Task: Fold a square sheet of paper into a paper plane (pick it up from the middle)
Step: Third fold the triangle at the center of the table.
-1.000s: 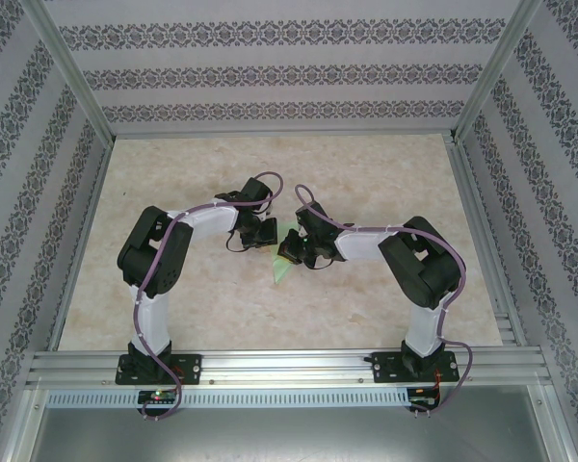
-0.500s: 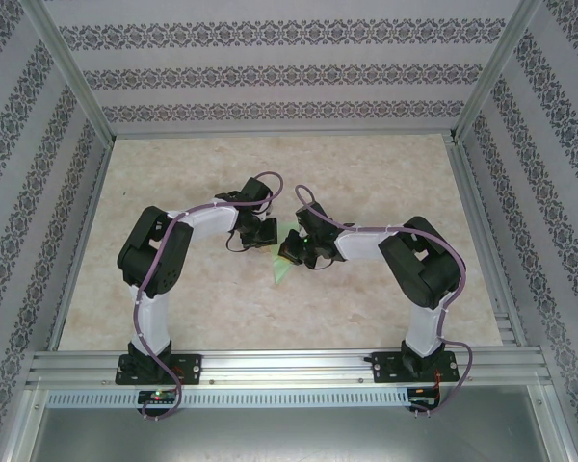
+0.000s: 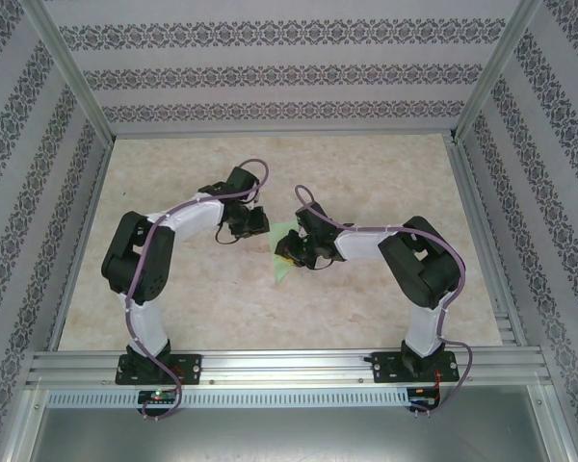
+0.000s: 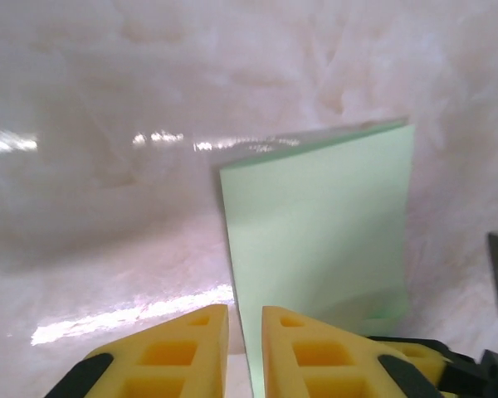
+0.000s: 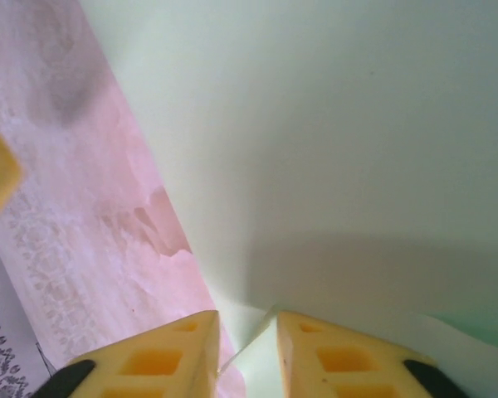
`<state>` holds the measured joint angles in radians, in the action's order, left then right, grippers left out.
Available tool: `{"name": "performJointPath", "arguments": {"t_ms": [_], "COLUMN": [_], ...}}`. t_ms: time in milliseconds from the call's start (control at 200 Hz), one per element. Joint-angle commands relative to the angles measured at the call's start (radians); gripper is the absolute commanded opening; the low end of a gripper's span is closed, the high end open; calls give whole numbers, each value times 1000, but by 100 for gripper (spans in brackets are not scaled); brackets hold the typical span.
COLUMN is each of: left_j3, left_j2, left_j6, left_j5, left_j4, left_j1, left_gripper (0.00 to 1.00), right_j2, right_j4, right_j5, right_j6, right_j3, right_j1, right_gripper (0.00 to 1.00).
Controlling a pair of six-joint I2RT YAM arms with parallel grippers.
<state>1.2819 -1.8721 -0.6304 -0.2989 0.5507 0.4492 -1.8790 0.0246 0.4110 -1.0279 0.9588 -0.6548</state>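
Mid-fold stage: the square sheet of paper [image 3: 281,262] lies at the centre of the overhead frame on the counter [image 3: 366,173], creased into a narrow pale-green wedge with one panel raised; by my judgement the nose and wing folds remain. My left end effector [image 4: 245,313] and right end effector [image 5: 247,319] are both released, jaws narrowly parted at the paper's edge

The top camera looks down from high above the near edge over the whole table [image 3: 395,183]. Each wrist camera faces forward, very near — all three share the green paper [image 3: 281,266].
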Motion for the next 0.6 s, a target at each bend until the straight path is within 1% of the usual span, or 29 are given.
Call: {"name": "performJointPath", "arguments": {"t_ms": [0, 105, 250, 325, 465, 510, 595], "left_j3": [-20, -49, -86, -101, -125, -131, -138], "left_j2": [51, 75, 88, 85, 72, 64, 45], "left_j6": [1, -4, -12, -14, -21, -20, -21], "left_j5": [10, -12, -83, -122, -163, -169, -173], "left_j4": [20, -2, -54, -76, -101, -105, -112], "left_j1": [-10, -12, -10, -5, 18, 26, 40], "left_gripper": [20, 20, 18, 16, 10, 8, 5], "right_j2": [-23, -23, -25, -25, -26, -26, -25], "right_j4": [47, 43, 36, 34, 22, 21, 18], "right_j5": [-30, -26, -18, -17, -11, -5, -2], "right_j6": [1, 1, -1, -2, -5, 0, 13], "right_j3": [-4, -6, -10, -13, -16, -14, -14], "right_j1": [-4, -4, -5, -2, -2, -1, -1], "right_gripper": [33, 36, 35, 30, 15, 12, 10]}}
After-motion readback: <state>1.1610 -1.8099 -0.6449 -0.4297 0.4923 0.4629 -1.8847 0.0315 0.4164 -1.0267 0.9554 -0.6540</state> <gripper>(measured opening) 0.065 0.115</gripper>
